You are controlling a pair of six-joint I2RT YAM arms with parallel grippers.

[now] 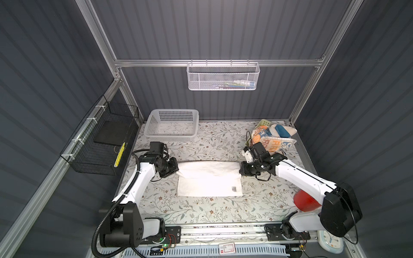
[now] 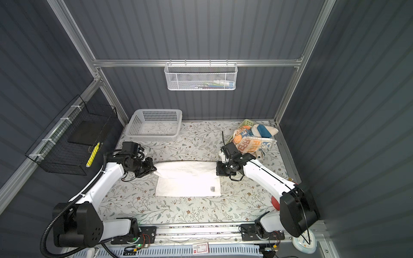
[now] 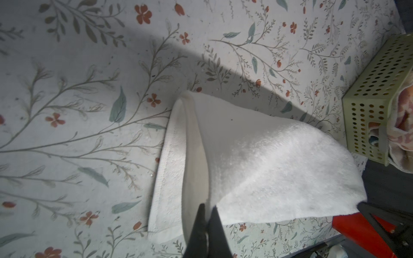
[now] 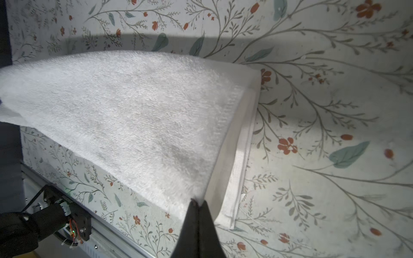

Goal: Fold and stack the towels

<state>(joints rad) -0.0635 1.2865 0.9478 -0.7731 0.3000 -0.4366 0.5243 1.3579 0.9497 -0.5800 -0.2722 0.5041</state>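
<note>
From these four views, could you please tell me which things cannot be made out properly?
Pile of printed towels, both top views: bunched up, near edge behind the right arm; count and lettering unclear.
Red object, both top views: mostly behind the right arm; unidentifiable.
White mesh basket on the back wall: contents too small, veiled by mesh.
Label on the white towel, top views: print too small.

Floral table covering (image 1: 201, 210) spread wide. White slotted basket (image 1: 153, 125) sits at its far left corner, pale green perforated bin (image 3: 375, 93) far right. White mesh basket (image 1: 221, 76) hangs on the back rail, with a black wire basket (image 1: 100, 143) on the left wall.
</note>
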